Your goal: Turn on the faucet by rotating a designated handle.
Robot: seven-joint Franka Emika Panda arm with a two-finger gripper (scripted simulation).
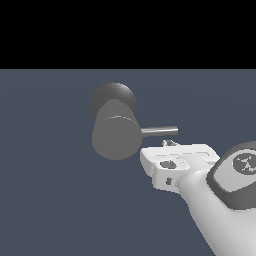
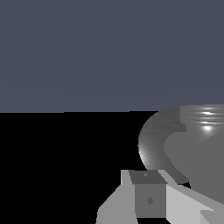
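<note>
Matte grey and cylindrical, the thick faucet body (image 1: 116, 134) occupies the centre-left of the exterior view, with its flat round end face turned toward the camera. A darker round base (image 1: 114, 97) shows behind and above the cylinder. The thin, straight, shiny grey metal rod that forms the handle (image 1: 159, 131) juts from the cylinder's side toward the exterior view's right and lies level.

The glossy white robot arm (image 1: 210, 210) enters from the lower right corner of the exterior view. Its white hand block sits just below the handle's free end. The gripper (image 1: 169, 143) points up toward the rod, and only a small tip of its fingers shows above the block, just beneath the handle. Whether the tip touches the rod cannot be told. Whether the fingers are spread or pressed together cannot be told from either view.

In the wrist view, a grey finger pad (image 2: 148, 194) stands in the foreground. The faucet (image 2: 175, 144) appears close behind it as a large curved grey surface with bright highlights. The handle cannot be made out in this view.

A plain blue-grey ground (image 1: 50, 200) lies beneath everything.
</note>
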